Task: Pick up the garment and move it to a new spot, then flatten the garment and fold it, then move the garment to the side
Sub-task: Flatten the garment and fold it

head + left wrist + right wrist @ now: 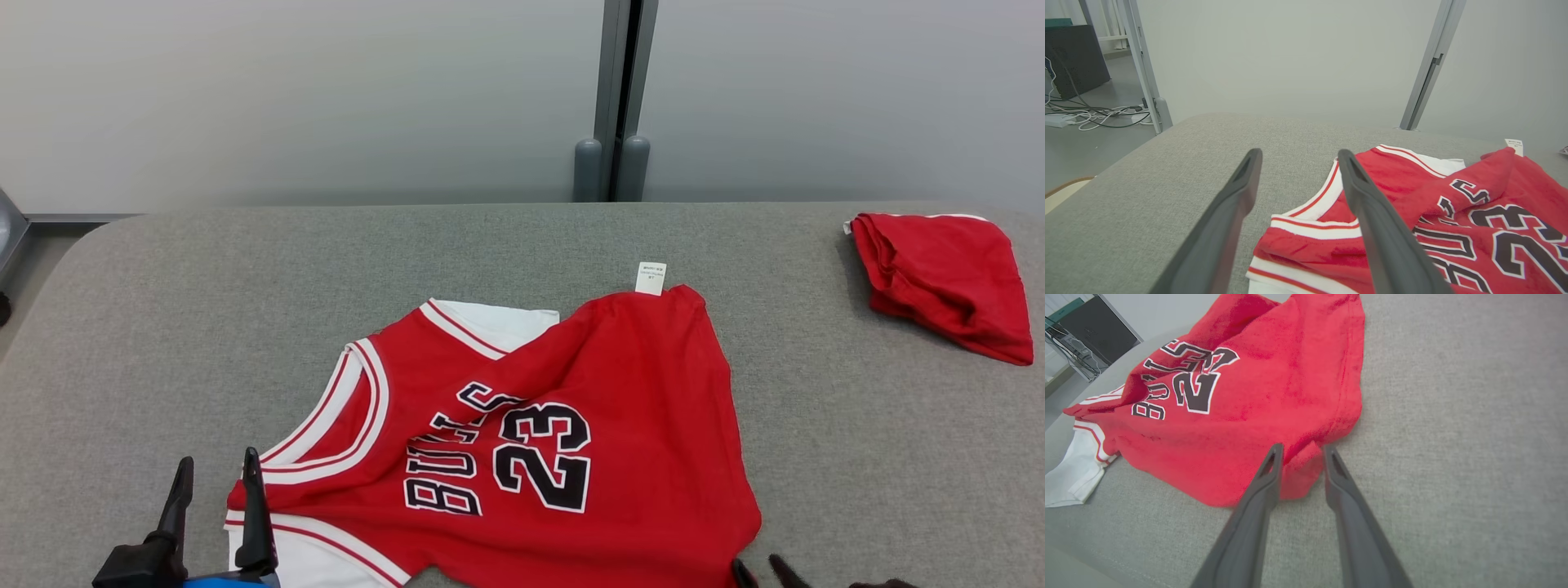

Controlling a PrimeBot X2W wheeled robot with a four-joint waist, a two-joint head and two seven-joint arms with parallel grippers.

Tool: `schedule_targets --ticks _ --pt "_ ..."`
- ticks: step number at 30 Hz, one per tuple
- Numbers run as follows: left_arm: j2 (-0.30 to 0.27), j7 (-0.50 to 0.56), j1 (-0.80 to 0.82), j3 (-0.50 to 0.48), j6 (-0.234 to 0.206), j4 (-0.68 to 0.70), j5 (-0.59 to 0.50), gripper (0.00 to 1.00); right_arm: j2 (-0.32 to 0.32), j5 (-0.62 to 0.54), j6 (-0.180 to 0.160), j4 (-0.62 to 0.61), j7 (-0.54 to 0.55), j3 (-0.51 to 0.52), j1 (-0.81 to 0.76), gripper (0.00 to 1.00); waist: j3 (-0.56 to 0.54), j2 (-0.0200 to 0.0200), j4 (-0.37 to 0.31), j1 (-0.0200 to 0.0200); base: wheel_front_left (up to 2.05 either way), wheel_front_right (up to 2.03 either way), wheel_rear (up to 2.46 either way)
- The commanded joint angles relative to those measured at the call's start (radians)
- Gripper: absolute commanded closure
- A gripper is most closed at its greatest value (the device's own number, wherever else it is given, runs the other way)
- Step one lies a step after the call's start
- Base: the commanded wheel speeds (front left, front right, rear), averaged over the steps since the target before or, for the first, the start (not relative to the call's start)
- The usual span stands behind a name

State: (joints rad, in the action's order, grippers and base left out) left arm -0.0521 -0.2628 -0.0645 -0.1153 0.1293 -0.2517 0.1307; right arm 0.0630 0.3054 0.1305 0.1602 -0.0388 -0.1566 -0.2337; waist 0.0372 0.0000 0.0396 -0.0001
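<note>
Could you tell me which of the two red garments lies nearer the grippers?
The jersey numbered 23, at the near edge; the plain red bundle lies apart, far right.

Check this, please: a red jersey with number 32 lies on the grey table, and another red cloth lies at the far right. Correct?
Not quite: the head view shows that the jersey bears 23, not 32. The rest holds: it lies on the grey table, with another red cloth at the far right.
</note>
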Motion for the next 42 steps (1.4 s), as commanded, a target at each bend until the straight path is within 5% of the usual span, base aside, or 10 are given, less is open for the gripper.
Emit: schedule_targets --ticks 1,10,27,28,29,30,42 --pt "0.002 -0.003 0.010 0.000 0.001 0.002 -0.006 0.00 0.009 -0.011 0.001 -0.035 0.004 0.018 0.009 0.00 0.001 0.0000 -0.001 0.0001 0.00 0.00 0.00" --pt "0.002 -0.003 0.034 0.012 0.002 0.001 0.003 0.00 0.088 -0.091 0.000 -0.051 0.076 0.048 0.213 0.00 0.019 0.0000 0.015 0.0001 0.00 0.00 0.00" --pt "0.002 -0.003 0.082 0.025 0.002 -0.003 0.007 0.00 0.106 -0.144 0.001 0.459 0.061 -0.045 0.480 0.00 0.088 0.0000 0.067 0.0001 0.00 0.00 0.00" --pt "0.002 -0.003 0.086 0.026 0.002 -0.004 0.007 0.00 0.102 -0.137 0.001 0.481 0.062 -0.058 0.483 0.22 0.090 0.0000 0.069 0.0001 0.00 0.00 0.00" --pt "0.002 -0.003 0.089 0.027 0.002 -0.005 0.008 0.00 0.098 -0.125 0.001 0.492 0.047 -0.070 0.492 0.73 0.091 0.0000 0.071 0.0001 0.00 0.00 0.00" --pt "0.002 -0.003 0.092 0.028 0.002 -0.006 0.008 0.00 0.096 -0.110 0.001 0.498 0.032 -0.076 0.504 1.00 0.091 0.0000 0.073 0.0001 0.00 0.00 0.00" --pt "0.002 -0.003 0.100 0.044 0.002 -0.016 0.008 0.00 0.154 -0.086 0.000 0.551 -0.064 -0.041 0.741 1.00 0.084 0.0000 0.099 0.0001 0.00 0.00 0.00"
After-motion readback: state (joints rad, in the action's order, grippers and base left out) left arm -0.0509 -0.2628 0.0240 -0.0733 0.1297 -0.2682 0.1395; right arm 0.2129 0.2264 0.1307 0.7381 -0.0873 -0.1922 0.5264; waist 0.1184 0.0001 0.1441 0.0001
